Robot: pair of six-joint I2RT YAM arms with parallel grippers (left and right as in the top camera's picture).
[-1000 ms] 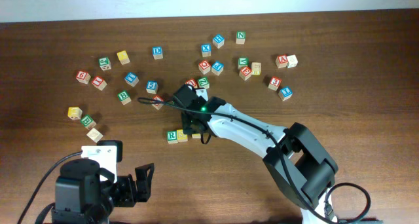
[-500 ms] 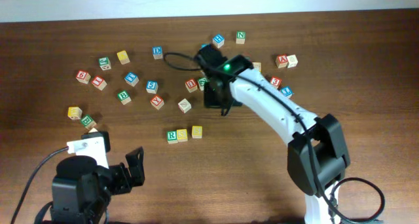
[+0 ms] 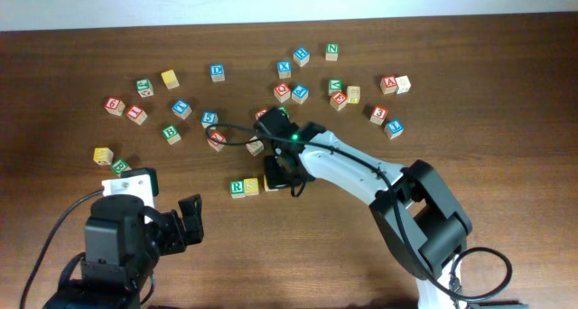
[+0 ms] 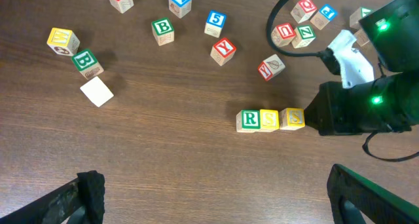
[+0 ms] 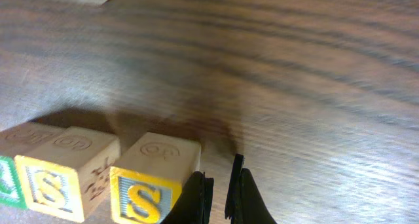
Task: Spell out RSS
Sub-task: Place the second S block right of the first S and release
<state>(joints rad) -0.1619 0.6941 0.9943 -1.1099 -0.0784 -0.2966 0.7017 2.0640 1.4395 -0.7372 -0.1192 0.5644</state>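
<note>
Three cubes stand in a row near the table's middle: the green R cube, a yellow S cube and a second yellow S cube. The overhead view shows the R and first S; the second S is mostly under my right arm. My right gripper is shut and empty, low at the table. Its left finger is against the right side of the end S cube. My left gripper is open and empty, well in front of the row.
Several loose letter cubes lie scattered behind the row, among them a green B cube, a red Y cube and a tilted cube. A blank pale cube and another green B lie at the left.
My right gripper swung away to the far cubes and has come back down to the row's right end. The end S cube still sits slightly apart from the middle S. My left arm shifted slightly.
</note>
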